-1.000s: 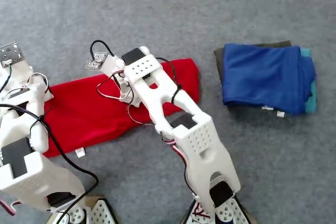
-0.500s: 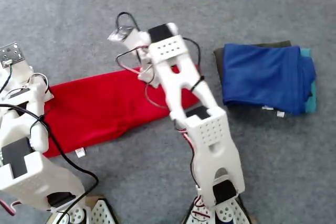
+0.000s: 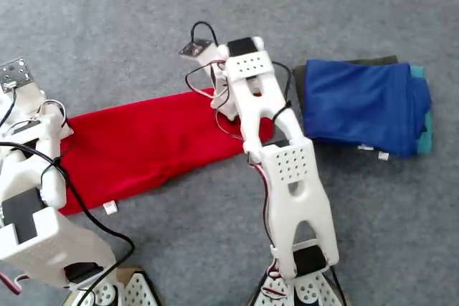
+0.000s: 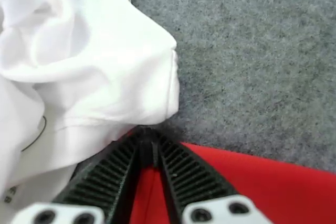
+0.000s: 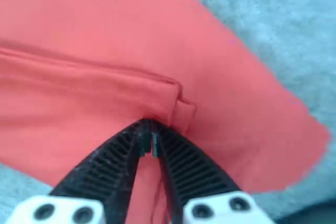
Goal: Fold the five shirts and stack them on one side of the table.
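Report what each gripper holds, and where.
The left gripper pinches the red shirt at its edge by the white shirt; the right gripper pinches a fold near its other end.

Folded stack [image 3: 362, 109] lies right of spread shirt [image 3: 143, 145], seemingly apart.

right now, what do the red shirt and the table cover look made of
Red shirt: soft matte knit, likely cotton; it lies limp, with a stitched hem. Table cover: probably grey felt or carpet; its surface is fuzzy and flecked.
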Controlling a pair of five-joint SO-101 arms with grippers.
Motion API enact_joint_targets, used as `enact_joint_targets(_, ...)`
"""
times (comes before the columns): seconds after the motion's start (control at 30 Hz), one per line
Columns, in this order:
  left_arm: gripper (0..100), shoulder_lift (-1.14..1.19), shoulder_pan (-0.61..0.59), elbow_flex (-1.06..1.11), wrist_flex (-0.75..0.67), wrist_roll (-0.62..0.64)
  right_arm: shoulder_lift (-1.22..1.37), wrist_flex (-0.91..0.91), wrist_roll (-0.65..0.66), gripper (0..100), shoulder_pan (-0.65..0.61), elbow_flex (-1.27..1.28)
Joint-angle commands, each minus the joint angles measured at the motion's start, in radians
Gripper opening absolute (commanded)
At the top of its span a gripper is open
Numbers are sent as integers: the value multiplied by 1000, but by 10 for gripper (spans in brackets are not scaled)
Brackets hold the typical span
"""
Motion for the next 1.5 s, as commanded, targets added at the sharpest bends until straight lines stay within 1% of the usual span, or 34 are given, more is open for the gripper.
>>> enact_joint_targets(0.0, 29, -26, -8, -61, 52, 0, -54, 78, 0, 21, 18, -140)
enact_joint_targets(0.07, 29, -81, -31, -85, 146, 5, -64, 84, -6, 21, 23, -188)
enact_joint_targets(0.13, 30, -186, -62, -113, 253, 49, -91, 86, -6, 19, 25, -213)
enact_joint_targets(0.2, 33, -278, -77, -116, 334, 55, -133, 87, -8, 18, 25, -213)
enact_joint_targets(0.33, 35, -422, -91, -120, 535, -52, -257, 87, -9, 18, 26, -154)
enact_joint_targets(0.4, 66, -456, -104, -108, 605, -63, -329, 87, -31, 18, 25, -74)
enact_joint_targets(0.5, 138, -453, -134, -59, 626, -68, -435, 87, -41, 18, 25, 79)
enact_joint_targets(0.57, 169, -439, -160, -19, 626, -72, -509, 87, -38, 18, 26, 188)
enact_joint_targets(0.6, 173, -430, -173, -1, 626, -77, -544, 87, -37, 18, 26, 242)
enact_joint_targets(0.73, 177, -391, -203, 45, 628, -163, -674, 83, -37, 18, 23, 421)
enact_joint_targets(0.83, 177, -384, -202, 56, 628, -187, -746, 81, -35, 18, 23, 503)
enact_joint_targets(0.97, 178, -381, -196, 67, 629, -189, -800, 81, -35, 18, 23, 547)
enact_joint_targets(1.07, 185, -379, -194, 67, 672, -190, -816, 81, -37, 18, 23, 549)
enact_joint_targets(1.2, 206, -370, -193, 67, 690, -190, -822, 81, -41, 18, 20, 549)
enact_joint_targets(1.33, 208, -273, -194, 48, 690, -190, -822, 81, -41, 18, 20, 549)
enact_joint_targets(1.47, 206, -140, -194, -15, 690, -187, -822, 81, -41, 18, 20, 549)
